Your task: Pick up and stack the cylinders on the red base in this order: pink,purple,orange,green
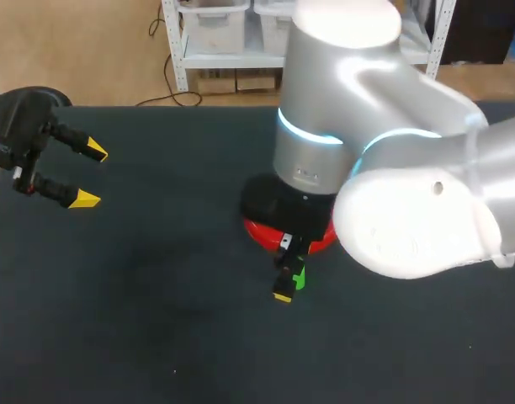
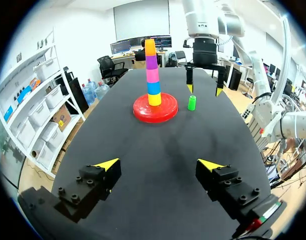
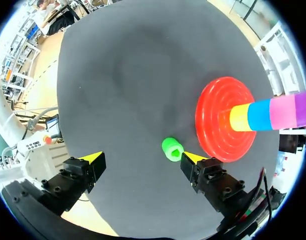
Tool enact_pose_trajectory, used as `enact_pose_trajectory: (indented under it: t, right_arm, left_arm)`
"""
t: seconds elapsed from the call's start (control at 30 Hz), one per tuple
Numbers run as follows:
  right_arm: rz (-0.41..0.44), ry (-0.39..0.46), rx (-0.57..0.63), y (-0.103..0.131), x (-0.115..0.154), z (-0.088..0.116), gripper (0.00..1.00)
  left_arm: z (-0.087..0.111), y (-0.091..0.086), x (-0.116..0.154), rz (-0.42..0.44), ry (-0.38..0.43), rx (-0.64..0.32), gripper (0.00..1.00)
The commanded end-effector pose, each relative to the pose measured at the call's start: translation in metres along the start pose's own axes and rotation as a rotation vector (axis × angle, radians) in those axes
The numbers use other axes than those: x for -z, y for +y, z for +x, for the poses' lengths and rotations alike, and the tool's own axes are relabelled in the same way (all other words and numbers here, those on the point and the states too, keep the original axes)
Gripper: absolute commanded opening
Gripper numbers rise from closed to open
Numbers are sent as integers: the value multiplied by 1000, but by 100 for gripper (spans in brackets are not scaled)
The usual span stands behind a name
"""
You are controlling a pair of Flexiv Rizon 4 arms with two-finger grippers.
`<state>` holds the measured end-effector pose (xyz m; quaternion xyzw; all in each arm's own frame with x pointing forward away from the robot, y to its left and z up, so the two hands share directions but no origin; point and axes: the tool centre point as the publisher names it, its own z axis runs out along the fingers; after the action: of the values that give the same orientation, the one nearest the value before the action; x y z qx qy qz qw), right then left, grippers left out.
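Observation:
On the red base (image 2: 155, 113) stands a stack of cylinders (image 2: 152, 70): yellow at the bottom, then blue, pink, purple and orange on top. A green cylinder (image 2: 192, 103) stands alone on the table beside the base. My right gripper (image 2: 204, 90) hangs open just above it, pointing down. In the right wrist view the green cylinder (image 3: 172, 149) lies under the right gripper (image 3: 142, 157), close to one finger (image 3: 203, 172), with the red base (image 3: 218, 132) just beyond. In the head view my right arm hides most of the base (image 1: 259, 235). My left gripper (image 1: 89, 175) is open and empty at the far left.
The table (image 1: 156, 320) is a dark mat. My right arm's big white elbow (image 1: 409, 210) hangs over the table's middle and right. Open mat lies between my left gripper (image 2: 158, 164) and the base.

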<state>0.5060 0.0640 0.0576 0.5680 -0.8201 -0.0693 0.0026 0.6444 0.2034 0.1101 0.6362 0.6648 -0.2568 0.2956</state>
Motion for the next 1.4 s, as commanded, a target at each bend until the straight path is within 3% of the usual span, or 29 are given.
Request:
enact_pose_trajectory:
  t: [0.03,0.43,0.73,1.4]
  right_arm:
    - [23,18,6,-4,1,3,100]
    - [25,72,31,-29,-7,0,100]
    - [7,82,28,-27,-22,3,100]
    - [6,88,40,-23,-31,0,100]
  left_arm:
    - [1,-1,0,-4,-2,-2,100]
    - [1,-1,0,-4,-2,-2,100]
    - [1,-1,0,-4,-2,-2,100]
    - [1,-1,0,-4,-2,-2,100]
